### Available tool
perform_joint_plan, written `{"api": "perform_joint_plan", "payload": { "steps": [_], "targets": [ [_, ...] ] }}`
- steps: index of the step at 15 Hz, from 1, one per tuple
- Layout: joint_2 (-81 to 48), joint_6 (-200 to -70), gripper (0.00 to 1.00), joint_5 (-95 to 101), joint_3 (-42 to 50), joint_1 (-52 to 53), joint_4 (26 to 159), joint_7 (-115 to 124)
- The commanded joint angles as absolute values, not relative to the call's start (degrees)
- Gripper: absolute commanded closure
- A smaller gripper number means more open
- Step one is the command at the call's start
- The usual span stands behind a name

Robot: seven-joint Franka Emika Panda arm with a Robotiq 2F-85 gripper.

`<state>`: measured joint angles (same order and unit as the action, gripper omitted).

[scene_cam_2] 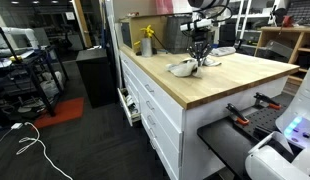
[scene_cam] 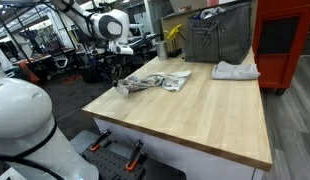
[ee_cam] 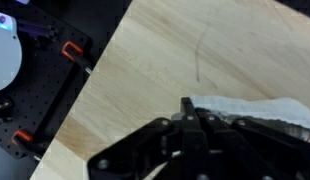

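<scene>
Gripper (ee_cam: 188, 108) clamped on crumpled cloth (ee_cam: 250, 108)
Only its edge, lower right, is caught (a thin hold, I judge): lift slowly off the worktop (ee_cam: 165, 50).

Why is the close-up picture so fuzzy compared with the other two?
Wrist view: the gripper sits close to the lens, a dark blur, and the cloth looks washed out. Both exterior views: sharper, evenly lit table, soft shadows.

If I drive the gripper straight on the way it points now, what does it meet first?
The gripper points down, fingers shut on the edge of the crumpled cloth, it seems. The cloth comes first, with the wooden tabletop right beneath; how much gap is left is unclear.
</scene>
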<state>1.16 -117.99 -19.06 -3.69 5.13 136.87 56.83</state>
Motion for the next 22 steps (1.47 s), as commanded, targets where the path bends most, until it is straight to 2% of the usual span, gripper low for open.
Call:
{"api": "perform_joint_plan", "payload": {
  "steps": [1, 8, 21, 22],
  "targets": [
    [5.6, -112.1, 1.0, -23.0, -5.1, 5.9, 137.5, 47.2],
    [6.2, -101.1, 1.0, -24.8, -6.9, 7.2, 134.6, 31.8],
    [5.1, -86.5, 1.0, -25.4, -7.4, 7.4, 130.0, 17.4],
    [5.1, -86.7, 0.73, -25.1, -7.5, 7.4, 129.8, 17.2]
  ]
}}
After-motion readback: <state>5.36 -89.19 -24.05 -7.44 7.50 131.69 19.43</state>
